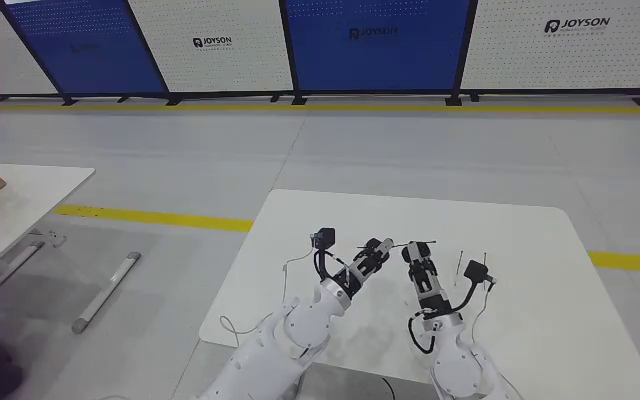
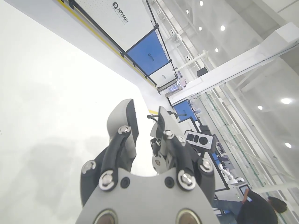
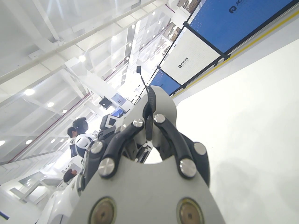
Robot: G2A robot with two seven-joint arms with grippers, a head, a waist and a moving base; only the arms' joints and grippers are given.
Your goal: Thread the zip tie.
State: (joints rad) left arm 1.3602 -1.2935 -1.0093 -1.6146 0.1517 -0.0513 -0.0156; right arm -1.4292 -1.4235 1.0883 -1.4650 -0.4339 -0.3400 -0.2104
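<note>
The right gripper [image 3: 150, 92] pinches the tie [image 3: 141, 78]. The left gripper [image 2: 146, 106], slightly open, should align with the tie before closing.

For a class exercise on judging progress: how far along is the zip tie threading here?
Done: the zip tie is off the table, clamped in the right gripper with its square head poking out free. In hand: the left gripper is open, close beside the right one. Left: no loop shows, so the tail has yet to pass through the head.
</note>
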